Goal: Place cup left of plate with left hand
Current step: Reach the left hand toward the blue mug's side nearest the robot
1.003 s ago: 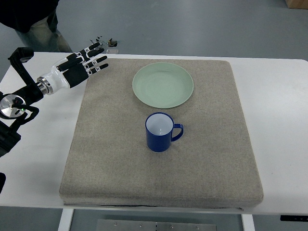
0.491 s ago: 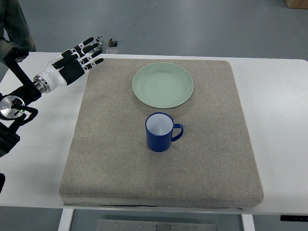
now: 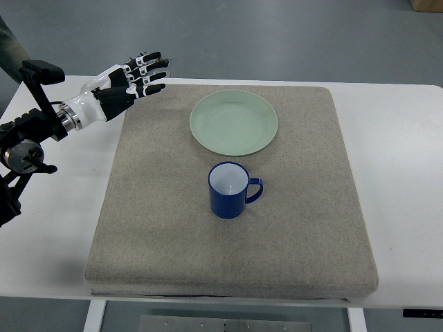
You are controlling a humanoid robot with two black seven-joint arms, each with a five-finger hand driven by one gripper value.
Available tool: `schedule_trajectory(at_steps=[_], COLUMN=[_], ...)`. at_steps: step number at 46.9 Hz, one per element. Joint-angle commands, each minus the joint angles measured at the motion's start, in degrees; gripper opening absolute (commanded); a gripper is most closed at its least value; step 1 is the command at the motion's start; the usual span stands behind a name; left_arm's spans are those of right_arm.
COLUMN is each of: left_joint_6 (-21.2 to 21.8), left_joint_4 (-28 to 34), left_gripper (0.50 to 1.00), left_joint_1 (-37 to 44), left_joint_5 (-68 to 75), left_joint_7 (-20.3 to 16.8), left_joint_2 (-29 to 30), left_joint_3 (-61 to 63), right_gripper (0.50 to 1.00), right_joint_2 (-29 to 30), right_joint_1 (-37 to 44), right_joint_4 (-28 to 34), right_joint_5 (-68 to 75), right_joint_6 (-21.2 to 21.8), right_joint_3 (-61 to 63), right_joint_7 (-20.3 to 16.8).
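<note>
Left hand (image 3: pixel 124 86) has shifted right, cup (image 3: pixel 229 190) below plate (image 3: pixel 234 122)

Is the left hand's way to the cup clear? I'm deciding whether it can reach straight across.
Nothing visible blocks it. The left hand, open, hovers at the mat's far-left corner; only bare mat lies between it and the blue cup. The plate sits beyond the cup, off that line.

Glossy blue cup (image 3: pixel 229 191) and smooth plate (image 3: pixel 234 122) on a rough, matt cloth mat (image 3: pixel 304 228).
</note>
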Motion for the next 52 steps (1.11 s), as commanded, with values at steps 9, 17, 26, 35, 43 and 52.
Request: schedule_trajectory(at_steps=[9,17,26,35,43,52], left_joint_6=[0.0,0.0,0.0,0.0,0.0,0.0], left_joint_4=[-10.2,-14.4,-16.9,-16.5,-13.9,-10.6], left_gripper=[0.996,0.996,0.996,0.996,0.996,0.996], left_joint_1=[5.8,9.4,12.4,13.3,13.4,13.0], left_joint_5=[10.9,11.7,17.1,19.4,19.7,19.7], left_joint_7=[-4.1,-4.1,-5.5,-5.8,-5.6,-5.5], left_joint_2=[0.6,0.4,-0.5,-3.0,-4.9,-7.7], left_joint_3=[0.0,2.1,4.3,5.1,5.1,5.3], right_gripper=[0.934,0.934,0.934,0.934,0.934,0.934], right_joint_2=[0.0,0.0,0.0,0.0,0.0,0.0], right_joint_1=[0.0,0.0,0.0,0.0,0.0,0.0], right_joint_4=[0.0,0.0,0.0,0.0,0.0,0.0], right_joint_5=[0.0,0.0,0.0,0.0,0.0,0.0], right_joint_6=[0.0,0.0,0.0,0.0,0.0,0.0], right_joint_3=[0.0,0.0,0.0,0.0,0.0,0.0], right_joint_7=[0.0,0.0,0.0,0.0,0.0,0.0])
